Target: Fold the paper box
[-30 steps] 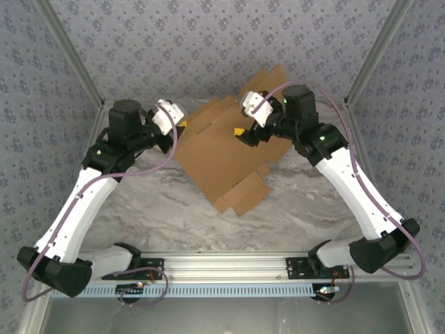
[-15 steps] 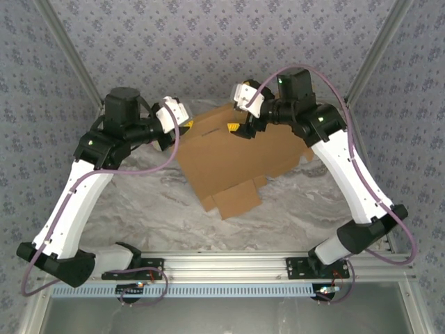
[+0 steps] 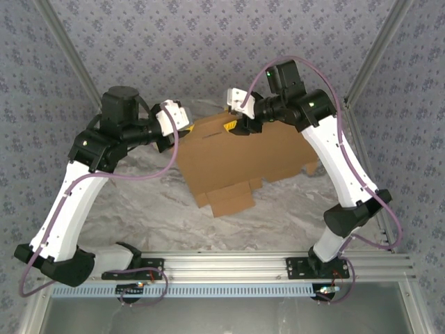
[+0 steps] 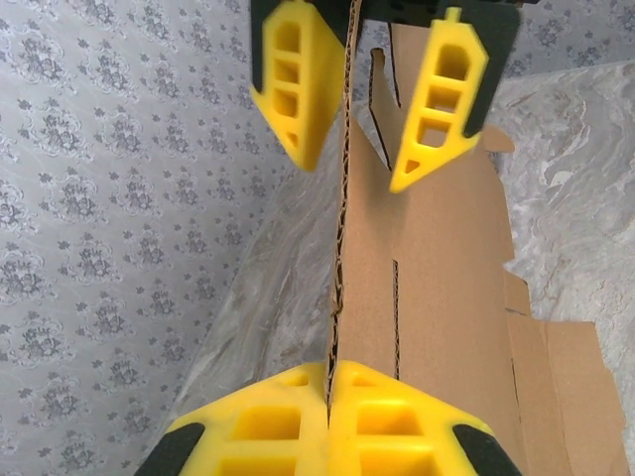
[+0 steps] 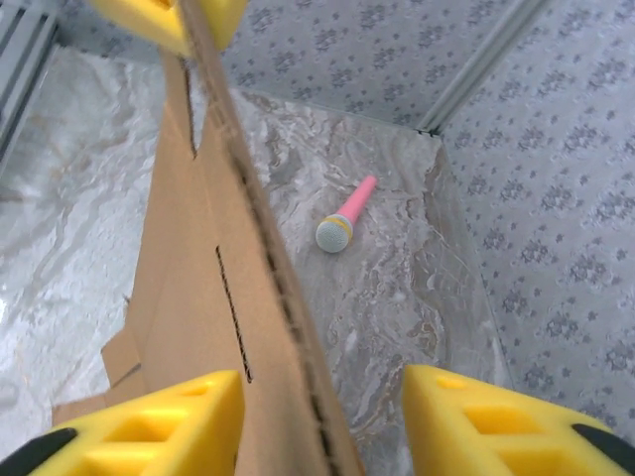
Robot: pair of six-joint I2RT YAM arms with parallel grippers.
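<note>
The paper box (image 3: pixel 236 163) is a flat brown cardboard sheet with flaps and slots, held up on edge over the back of the table. My left gripper (image 3: pixel 182 124) is shut on its upper left edge. In the left wrist view the yellow fingers (image 4: pixel 330 369) pinch the corrugated edge of the sheet (image 4: pixel 437 297). My right gripper (image 3: pixel 235 128) is at the top edge, open. In the right wrist view its fingers (image 5: pixel 322 382) straddle the cardboard edge (image 5: pixel 189 288) with a wide gap on the right side.
A small pink stick with a grey round head (image 5: pixel 342 223) lies on the marble table (image 5: pixel 417 297) beyond the sheet, near the back left corner. Patterned walls and metal frame posts (image 3: pixel 368 62) close in the back and sides.
The sheet has swung from a diagonal lie to a squarer, more upright stand. My right gripper has moved left along its top edge. The left gripper keeps its hold and has shifted slightly.
</note>
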